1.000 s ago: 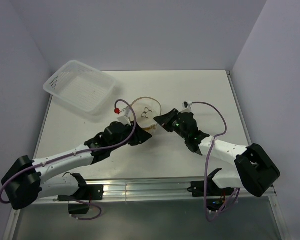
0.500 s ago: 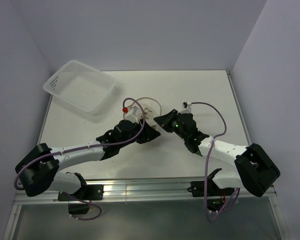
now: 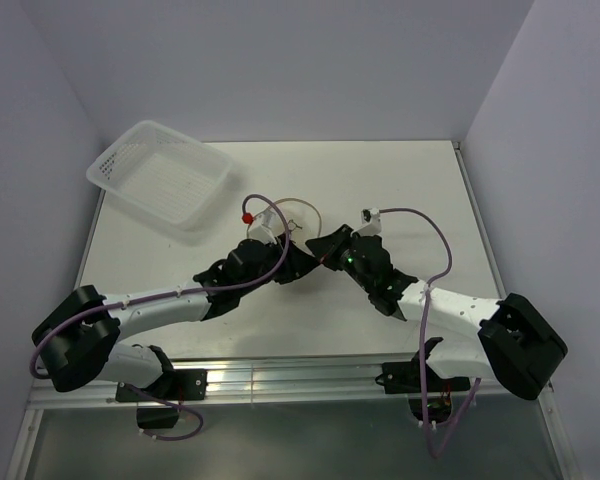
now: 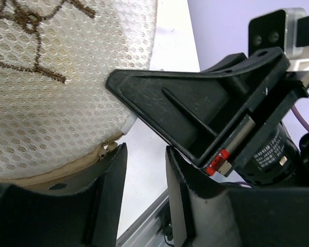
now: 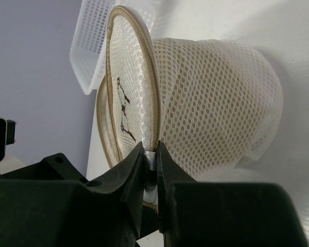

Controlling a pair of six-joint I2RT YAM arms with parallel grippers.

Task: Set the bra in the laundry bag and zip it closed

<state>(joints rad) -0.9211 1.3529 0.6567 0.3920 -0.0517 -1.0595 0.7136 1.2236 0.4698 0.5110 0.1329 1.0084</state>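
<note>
The laundry bag, a round white mesh pouch with a tan hoop rim, is held up over mid-table, half covered by both grippers. In the right wrist view its mesh body bulges to the right, and the flap lid with a dark brown mark stands on edge. My right gripper is shut on a white tab at the bag's rim. My left gripper stands open beside the tan zip, with only table between its fingers. The right gripper's black body crosses just above it. The bra is hidden.
A white perforated plastic basket sits at the back left of the table, also seen behind the bag. The aluminium rail runs along the near edge by the arm bases. Purple walls enclose the table on three sides.
My left gripper has pushed forward and right, up against the bag next to the right gripper. The right gripper has shifted slightly, keeping its hold on the rim.
</note>
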